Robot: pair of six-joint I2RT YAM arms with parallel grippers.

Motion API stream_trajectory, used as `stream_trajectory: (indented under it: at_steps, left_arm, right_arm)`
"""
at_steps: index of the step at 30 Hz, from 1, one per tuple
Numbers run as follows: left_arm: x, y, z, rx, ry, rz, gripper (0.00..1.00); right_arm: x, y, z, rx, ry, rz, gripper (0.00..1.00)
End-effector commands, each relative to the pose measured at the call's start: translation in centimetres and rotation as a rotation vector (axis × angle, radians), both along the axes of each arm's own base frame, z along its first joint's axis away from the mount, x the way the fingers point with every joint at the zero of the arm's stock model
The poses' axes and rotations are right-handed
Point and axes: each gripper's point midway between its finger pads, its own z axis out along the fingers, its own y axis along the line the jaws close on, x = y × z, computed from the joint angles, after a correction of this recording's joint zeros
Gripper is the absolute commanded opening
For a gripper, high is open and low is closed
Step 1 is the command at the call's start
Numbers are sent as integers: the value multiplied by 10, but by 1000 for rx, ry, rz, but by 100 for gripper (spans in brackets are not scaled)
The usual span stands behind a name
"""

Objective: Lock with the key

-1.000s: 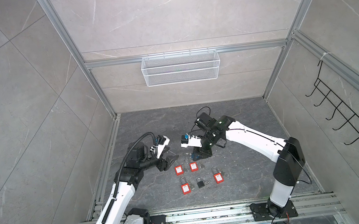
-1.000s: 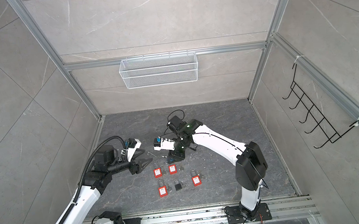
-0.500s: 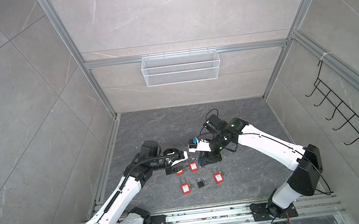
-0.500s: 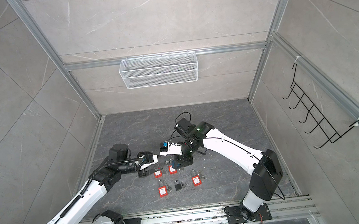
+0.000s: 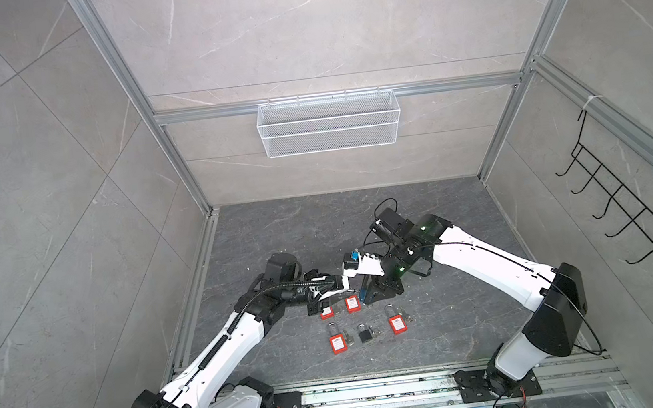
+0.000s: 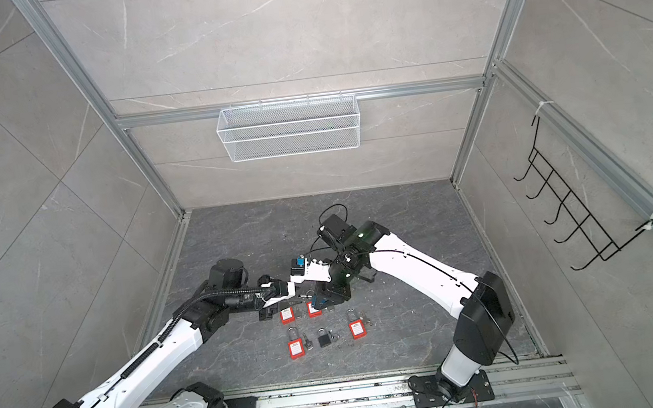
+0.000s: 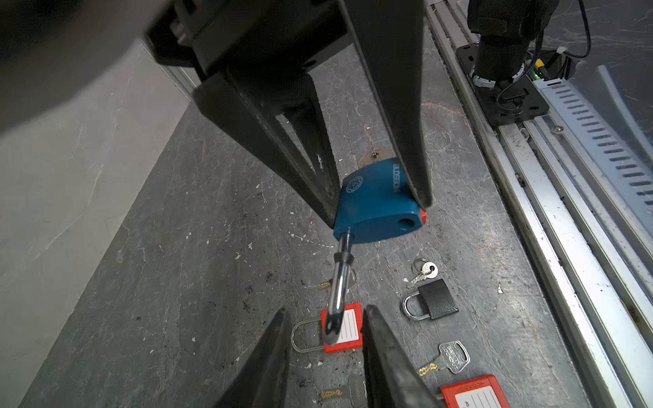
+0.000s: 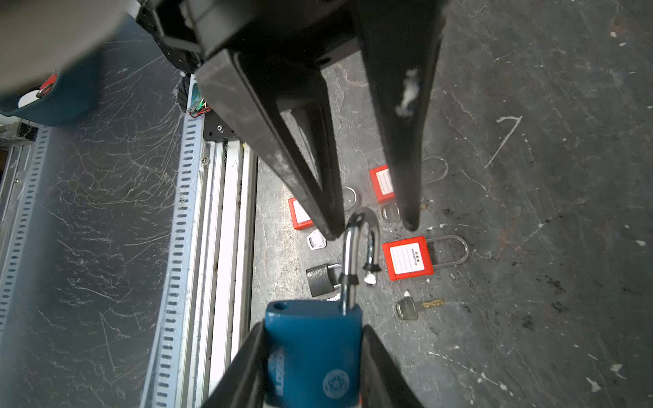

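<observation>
— Any room round the black padlock (image 5: 365, 335)?
— Not on its back-wall side: the left gripper (image 7: 325, 312) and right gripper (image 7: 377, 212) crowd together there at the blue padlock (image 7: 367, 190). Red padlocks (image 5: 337, 344) and keys (image 7: 425, 270) flank it closely.
— Farther off?
— There is bare bench (image 5: 455, 324) well to its right, and in front of it up to the rail (image 5: 379, 391).

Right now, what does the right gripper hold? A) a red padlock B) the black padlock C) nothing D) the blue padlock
D: the blue padlock sits clamped by its body in the right gripper, its shackle sticking out; the red and black ones lie on the floor.
</observation>
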Motion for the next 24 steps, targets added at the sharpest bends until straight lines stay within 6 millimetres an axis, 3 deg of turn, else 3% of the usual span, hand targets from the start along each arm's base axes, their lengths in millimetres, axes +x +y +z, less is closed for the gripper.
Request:
stream_trajectory:
  at_steps: [1,5,10,12,15,19,24]
  left_arm:
    - [2,-10,23,-55,-50,-37,31]
    - [-1,-12,24,-66,-29,-56,21]
    - [-3,-15,25,-73,-5,-65,0]
    - [-2,-15,27,-78,16,-55,0]
    - [-4,-15,32,-92,46,-44,0]
    - [-5,-14,36,-124,77,-21,0]
    - [-11,-15,39,-147,141,-21,0]
  right_arm:
    - [-2,3,12,25,25,-4,21]
    - [-2,5,15,34,26,-2,22]
    - [-1,6,19,40,16,1,25]
    - [-2,4,20,42,-2,11,41]
    - [-1,0,22,63,-56,6,51]
    - [3,-7,21,59,-122,-29,57]
    - [12,-20,12,-1,-194,-81,57]
